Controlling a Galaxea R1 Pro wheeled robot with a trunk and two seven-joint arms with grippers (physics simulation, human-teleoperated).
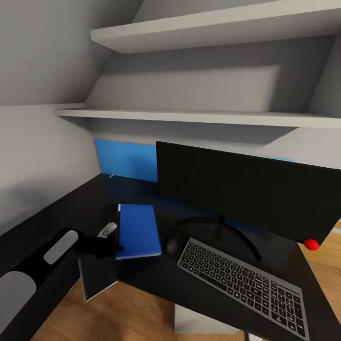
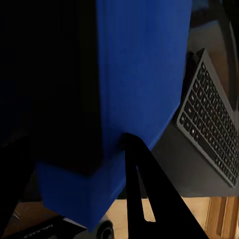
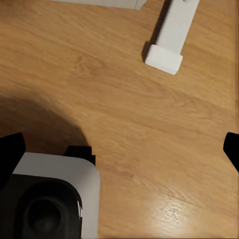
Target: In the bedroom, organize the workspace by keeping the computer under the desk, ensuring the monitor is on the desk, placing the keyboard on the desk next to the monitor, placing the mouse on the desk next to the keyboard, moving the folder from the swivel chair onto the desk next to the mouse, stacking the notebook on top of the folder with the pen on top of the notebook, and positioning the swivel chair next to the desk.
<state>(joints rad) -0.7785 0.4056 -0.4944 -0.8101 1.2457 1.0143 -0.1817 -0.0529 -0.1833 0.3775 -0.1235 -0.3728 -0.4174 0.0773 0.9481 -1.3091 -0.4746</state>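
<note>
A dark notebook (image 1: pixel 98 277) is seen overhanging the near edge of the dark table (image 1: pixel 52 208), just below the left gripper (image 1: pixel 112 244). That gripper's fingers (image 2: pixel 149 199) are seen at the near left edge of the blue folder (image 1: pixel 138 229), which lies flat on the table; whether they are clenched on it cannot be told. Just right of the folder the mouse (image 1: pixel 171 245) is found, and beside it the keyboard (image 1: pixel 244 284). Behind these the monitor (image 1: pixel 246 189) stands upright on the table. Farther back, two wall shelves (image 1: pixel 199 116) are seen. In the right wrist view, wooden floor (image 3: pixel 124 99) is seen beneath fingers (image 3: pixel 231 149) spread wide, holding nothing.
</note>
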